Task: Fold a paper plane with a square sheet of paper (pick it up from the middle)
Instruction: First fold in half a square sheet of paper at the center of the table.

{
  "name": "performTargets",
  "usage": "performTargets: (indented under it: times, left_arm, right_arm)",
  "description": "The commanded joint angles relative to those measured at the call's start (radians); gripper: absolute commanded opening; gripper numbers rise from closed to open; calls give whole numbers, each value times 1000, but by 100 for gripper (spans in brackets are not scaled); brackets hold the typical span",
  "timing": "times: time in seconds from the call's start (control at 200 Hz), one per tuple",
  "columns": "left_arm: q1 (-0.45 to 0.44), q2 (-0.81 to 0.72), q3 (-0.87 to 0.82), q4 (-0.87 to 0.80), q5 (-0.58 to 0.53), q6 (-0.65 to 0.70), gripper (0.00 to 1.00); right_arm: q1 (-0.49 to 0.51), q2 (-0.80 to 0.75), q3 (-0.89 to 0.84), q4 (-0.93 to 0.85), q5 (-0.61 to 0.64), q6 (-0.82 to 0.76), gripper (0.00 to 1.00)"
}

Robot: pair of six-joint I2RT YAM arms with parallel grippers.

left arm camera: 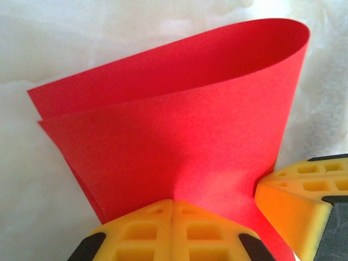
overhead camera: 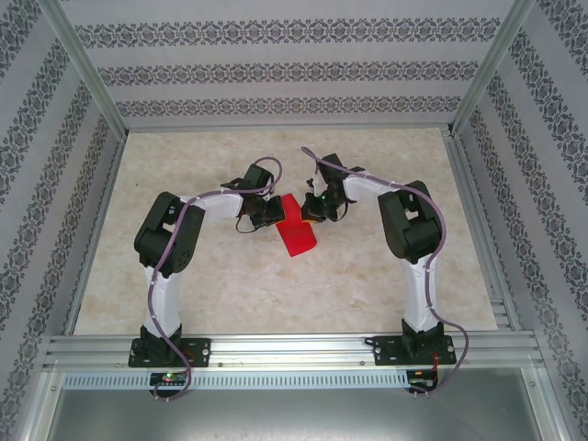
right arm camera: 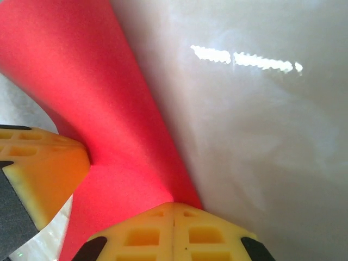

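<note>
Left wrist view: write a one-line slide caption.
Left gripper shut on the red paper sheet, curled over in a loose fold.

- Open table (overhead camera: 276, 294) lies near, far, left and right of the middle.
- The red paper (overhead camera: 298, 235) blocks the middle, pinched between the left gripper (overhead camera: 267, 213) and right gripper (overhead camera: 316, 209).
- Metal rails (overhead camera: 96, 234) fence the table's edges.

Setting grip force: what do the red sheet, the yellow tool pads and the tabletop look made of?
Thin bright red sheet: matte paper, curling over without cracking. Blocky yellow pads: apparently moulded rubber or plastic, with recessed pockets. Pale marbled tabletop: glossy, perhaps laminate or stone; it mirrors lights.
</note>
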Motion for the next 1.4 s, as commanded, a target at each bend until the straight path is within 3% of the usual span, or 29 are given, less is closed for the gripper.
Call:
performTargets:
  times: [0.0,0.175,0.36,0.714,1.054,1.264,1.399]
  left_arm:
    - [-12,98,-35,-146,-114,1,0]
    - [-11,98,-35,-149,-115,3,0]
    - [-13,95,-36,-148,-112,7,0]
    - [-14,99,-35,-146,-107,8,0]
    - [-16,102,-42,-147,-108,9,0]
    - [-16,102,-48,-148,-110,12,0]
    - [-16,104,-45,-148,-109,13,0]
  right_arm:
    - [-35,16,-38,-12,31,-38,0]
    - [-71,-53,-66,35,14,-23,0]
    - [-46,-124,-74,136,-80,27,0]
    - [36,13,26,185,-110,116,0]
    - [-28,74,-2,229,-18,207,0]
    - [-92,9,-76,318,15,255,0]
    - [-96,-31,-81,365,-28,263,0]
